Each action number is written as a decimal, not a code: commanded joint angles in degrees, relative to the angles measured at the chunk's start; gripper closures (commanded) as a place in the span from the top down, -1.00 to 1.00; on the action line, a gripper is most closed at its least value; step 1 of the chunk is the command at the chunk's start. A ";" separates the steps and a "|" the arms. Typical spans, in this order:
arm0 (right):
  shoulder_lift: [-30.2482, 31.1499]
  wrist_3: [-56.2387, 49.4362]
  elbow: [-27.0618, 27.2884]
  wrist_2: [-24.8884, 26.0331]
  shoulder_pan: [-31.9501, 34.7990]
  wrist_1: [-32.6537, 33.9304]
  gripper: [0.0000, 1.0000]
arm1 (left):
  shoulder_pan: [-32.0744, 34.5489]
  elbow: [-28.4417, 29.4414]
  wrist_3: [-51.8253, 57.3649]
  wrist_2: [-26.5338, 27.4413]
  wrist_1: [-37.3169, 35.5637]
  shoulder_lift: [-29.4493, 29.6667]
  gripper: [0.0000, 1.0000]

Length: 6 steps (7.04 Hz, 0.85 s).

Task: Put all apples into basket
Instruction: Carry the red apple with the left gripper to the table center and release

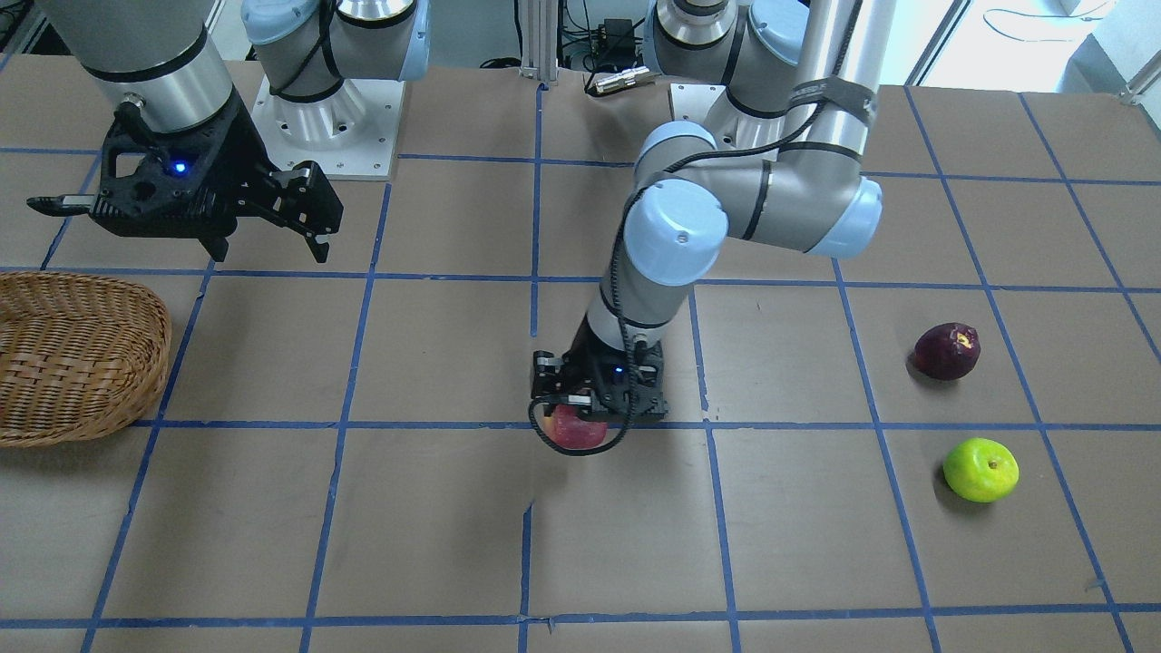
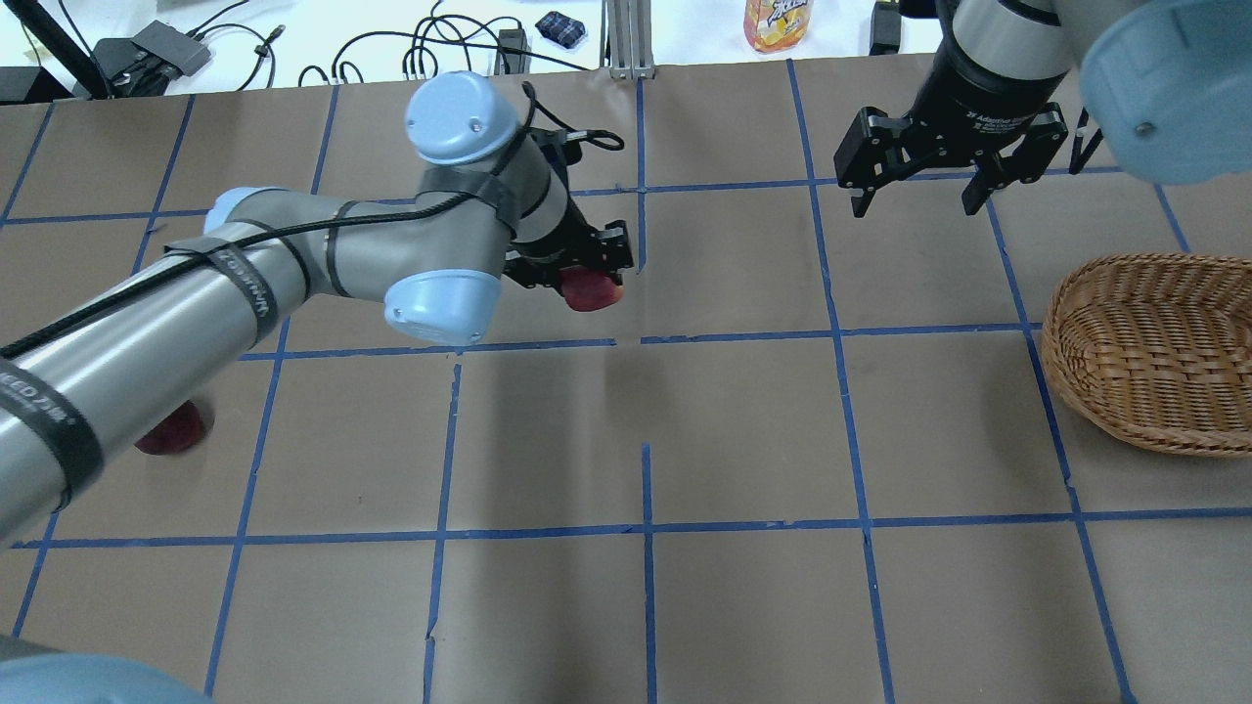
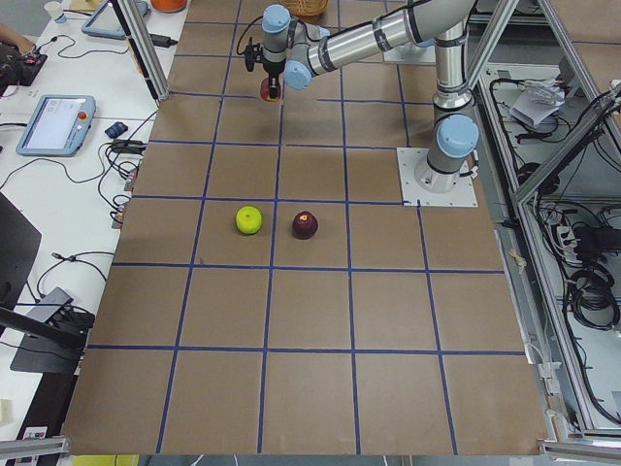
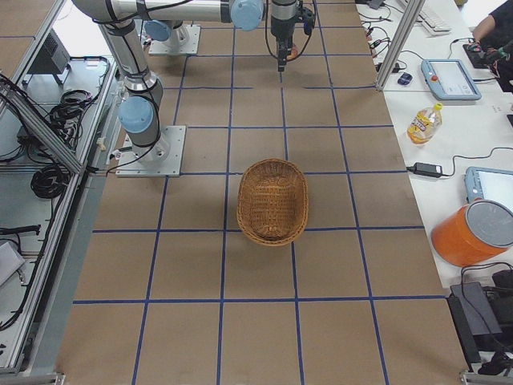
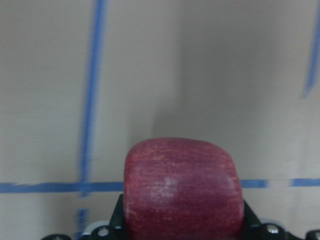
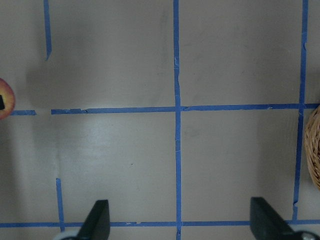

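My left gripper [image 1: 580,419] is shut on the red apple [image 1: 575,428] and holds it above the table near the middle; the red apple shows at the bottom middle of the left wrist view [image 5: 183,189] and shows in the overhead view [image 2: 590,290]. The dark purple-maroon apple [image 1: 947,350] and the yellow-green apple [image 1: 980,469] lie on the table on my left side. In the overhead view only a part of the maroon apple [image 2: 174,430] shows under my left arm. The wicker basket [image 1: 77,354] stands on my right side [image 2: 1149,352]. My right gripper [image 2: 919,196] is open and empty, above the table beside the basket.
The table is brown board with a blue tape grid. A juice bottle [image 2: 778,22] and cables lie beyond the far edge. The robot's base plates [image 1: 322,118] stand at the rear. A tablet [image 3: 53,124] and an orange bucket [image 4: 479,233] are on the side benches.
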State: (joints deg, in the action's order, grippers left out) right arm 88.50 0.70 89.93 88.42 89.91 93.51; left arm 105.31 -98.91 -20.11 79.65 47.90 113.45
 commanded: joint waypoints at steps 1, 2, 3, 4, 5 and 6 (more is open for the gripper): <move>0.01 0.00 0.07 0.00 0.00 0.00 1.00 | 3.76 1.09 -4.06 0.41 -3.16 4.04 -0.80; 0.01 0.00 -0.01 0.00 0.00 0.00 1.00 | 3.76 1.18 -3.79 1.98 -3.86 5.10 -0.80; 0.01 0.00 -0.01 0.00 0.00 0.00 1.00 | 3.76 1.00 -3.79 2.26 -4.83 6.07 -0.59; -0.08 0.00 -0.01 0.00 0.00 0.00 1.00 | 3.85 1.18 -4.31 3.57 -5.18 6.77 0.53; -0.08 -0.08 -0.01 -0.09 0.00 0.09 1.00 | 3.85 1.18 -4.32 3.84 -5.80 6.87 1.00; -0.52 -0.17 -0.19 -0.09 0.00 0.79 1.00 | 3.85 1.27 -3.71 3.85 -5.72 6.35 1.00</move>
State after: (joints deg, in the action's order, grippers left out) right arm 88.33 0.63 89.86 88.36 89.91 93.72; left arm 109.14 -97.73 -24.22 83.21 42.43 120.01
